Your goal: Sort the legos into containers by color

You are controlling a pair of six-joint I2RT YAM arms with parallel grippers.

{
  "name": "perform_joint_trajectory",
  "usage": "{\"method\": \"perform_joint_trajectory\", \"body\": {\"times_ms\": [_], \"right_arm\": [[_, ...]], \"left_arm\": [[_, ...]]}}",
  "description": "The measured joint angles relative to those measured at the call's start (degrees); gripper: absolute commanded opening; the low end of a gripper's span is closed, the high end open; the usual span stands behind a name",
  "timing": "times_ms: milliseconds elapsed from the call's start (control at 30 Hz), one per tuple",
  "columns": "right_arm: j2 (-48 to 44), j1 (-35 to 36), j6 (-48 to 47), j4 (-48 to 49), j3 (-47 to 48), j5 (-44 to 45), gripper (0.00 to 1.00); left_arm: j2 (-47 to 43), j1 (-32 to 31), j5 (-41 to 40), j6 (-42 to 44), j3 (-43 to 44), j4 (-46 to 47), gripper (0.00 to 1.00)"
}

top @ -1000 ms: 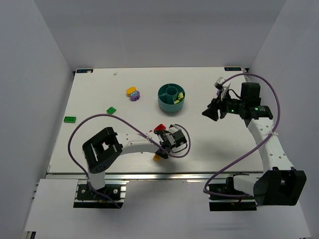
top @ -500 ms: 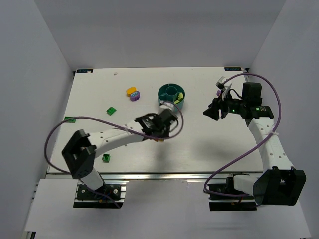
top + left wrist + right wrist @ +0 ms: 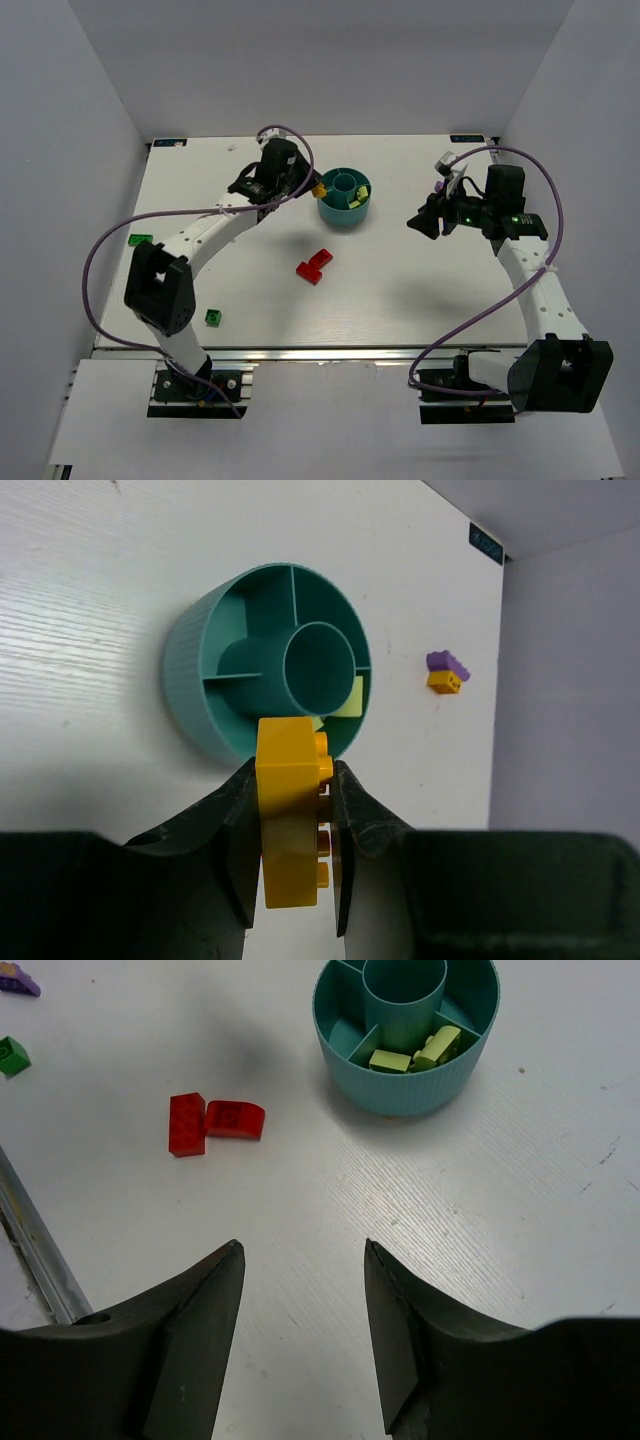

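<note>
Clearly studded, the yellow-orange brick (image 3: 289, 810) looks glossy, perhaps two pieces stacked.

the worktop (image 3: 420, 300) is white, with faint wood-grain streaks. the dish (image 3: 410, 1085) is teal throughout, its outer wall finely ribbed. the lime green bricks (image 3: 390, 1060) look pale, almost pastel, against it. the yellow-orange brick (image 3: 288, 810) is a warm, saturated tone. the red bricks (image 3: 187, 1123) are plain glossy red. there's a dark green brick (image 3: 214, 317), a brighter flat green piece (image 3: 140, 239), and a purple brick (image 3: 447, 662) with an orange brick (image 3: 445, 683). the left claw (image 3: 293, 770) and right claw (image 3: 302, 1255) are matt black. the arms (image 3: 215, 228) are white with black joints, and the cables (image 3: 497, 149) are purple.
</note>
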Motion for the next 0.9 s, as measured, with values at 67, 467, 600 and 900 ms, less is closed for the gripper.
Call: {"method": "perform_joint_trajectory", "body": {"times_ms": [67,467,600,900], "right_arm": [[0.00,-0.02,0.55,0.76,-0.11,0.00,0.56],[0.07,-0.63,2.25,2.78,-1.90,-0.26,0.56],[0.09,-0.63,2.51,3.02,-1.92,-0.52,0.56],[0.42,-1.88,2.97,3.63,-1.92,-0.87,0.56]], "left_arm": [[3.39,0.44,1.05,-2.95,1.55,2.10,0.00],[11.13,0.55,0.39,-15.39,3.06,5.40,0.00],[11.50,0.55,-0.59,-16.39,3.98,6.34,0.00],[14.93,0.55,-1.73,-18.21,4.35,7.28,0.00]]}}
